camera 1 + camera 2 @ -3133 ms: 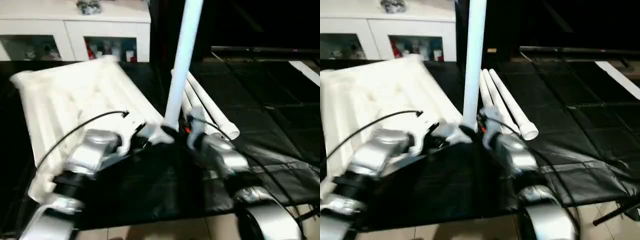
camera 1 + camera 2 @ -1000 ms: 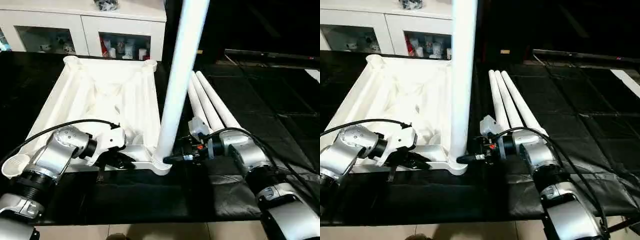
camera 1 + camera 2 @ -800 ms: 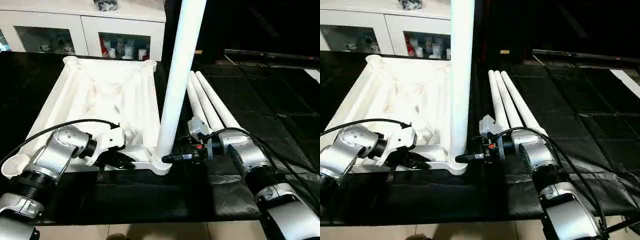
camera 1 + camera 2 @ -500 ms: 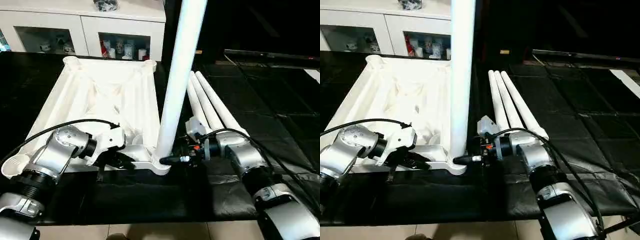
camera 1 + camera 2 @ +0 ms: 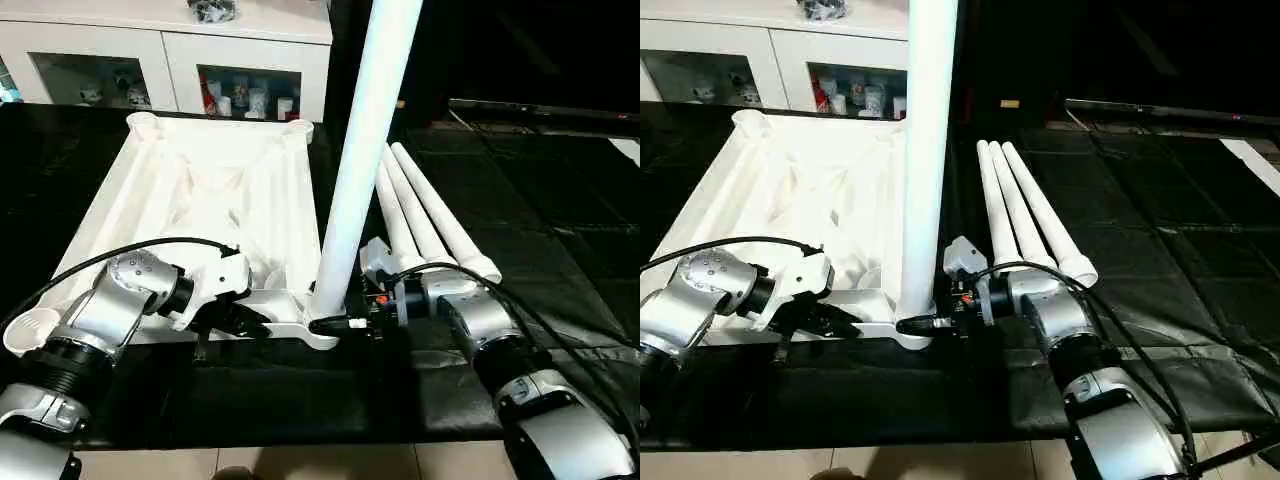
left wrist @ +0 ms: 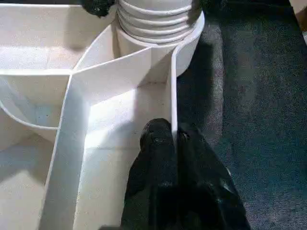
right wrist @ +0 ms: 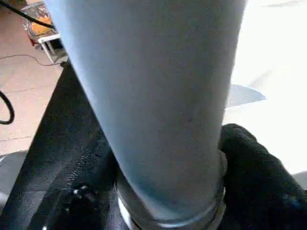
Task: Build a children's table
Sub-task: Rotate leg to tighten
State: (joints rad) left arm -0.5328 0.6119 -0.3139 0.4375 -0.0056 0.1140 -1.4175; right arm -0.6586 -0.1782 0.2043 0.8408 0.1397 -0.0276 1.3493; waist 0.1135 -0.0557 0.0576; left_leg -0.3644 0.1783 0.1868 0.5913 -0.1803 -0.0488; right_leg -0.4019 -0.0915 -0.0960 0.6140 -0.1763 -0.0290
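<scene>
white upright leg [image 5: 358,150] between the right gripper [image 5: 335,324] fingers, at its base

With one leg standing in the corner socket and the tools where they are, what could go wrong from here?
The upright leg leans a little in its corner socket, so it may not be fully seated and could tip if the right tool around its base lets go. The left tool pinches only a thin rib of the table top; that grip could slip and let the top shift.
</scene>
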